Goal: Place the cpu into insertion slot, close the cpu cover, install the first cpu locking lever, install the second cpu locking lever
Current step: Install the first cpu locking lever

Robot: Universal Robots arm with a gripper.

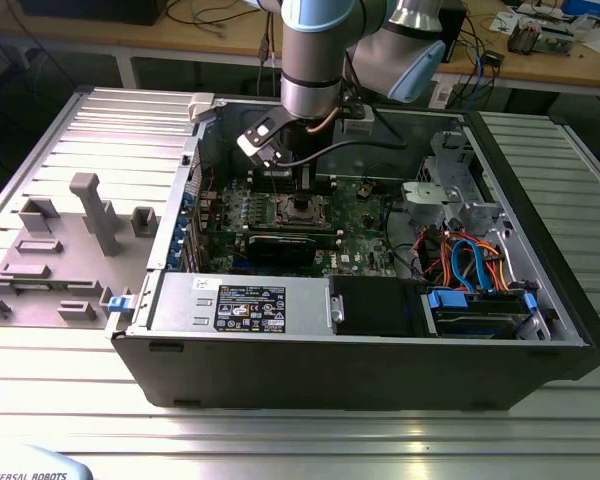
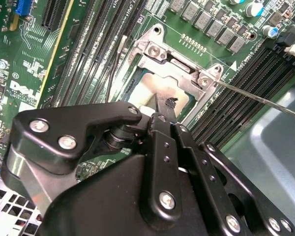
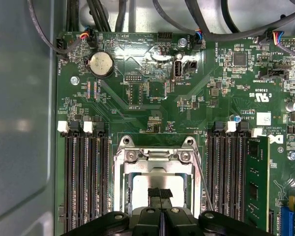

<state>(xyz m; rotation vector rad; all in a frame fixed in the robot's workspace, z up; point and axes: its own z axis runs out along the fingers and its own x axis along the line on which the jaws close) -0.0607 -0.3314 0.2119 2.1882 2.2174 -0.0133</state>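
Arm reaches down into open computer case (image 1: 330,370) lying on ribbed metal worktop (image 1: 280,440); gripper (image 1: 304,198) sits right over the insertion slot (image 1: 310,213) on green motherboard (image 3: 137,98). In both wrist views the 2 black fingers (image 3: 156,194) (image 2: 162,123) are pressed together, nothing seen between them, and the gripper tip (image 3: 161,192) (image 2: 168,102) is at the middle of the insertion slot (image 3: 124,146), on or just above the chip; cannot tell if it touches.

The cpu (image 3: 140,189) (image 2: 150,91) lies flat inside the insertion slot, pale silvery top showing on both sides of the fingers. The cpu cover (image 3: 123,189) looks lowered as a silvery frame around the cpu; cannot tell if it is fully seated.

Lever rods not clipped down: 1 thin wire lever (image 2: 255,98) slants away from the insertion slot's corner out over the black memory slots (image 2: 236,113); a 2nd dark rod (image 2: 115,69) runs along the opposite side of the insertion slot.

Memory slots (image 3: 83,182) flank the insertion slot on both sides, and 1 green memory stick (image 3: 258,182) stands beyond the slots on 1 side. Coin cell (image 3: 102,64) well apart from the insertion slot, near the board edge. In the exterior view, blue and orange cables (image 1: 470,255) lie to the exterior view's right of the insertion slot; grey fixture plate (image 1: 60,250) outside the case to the exterior view's left
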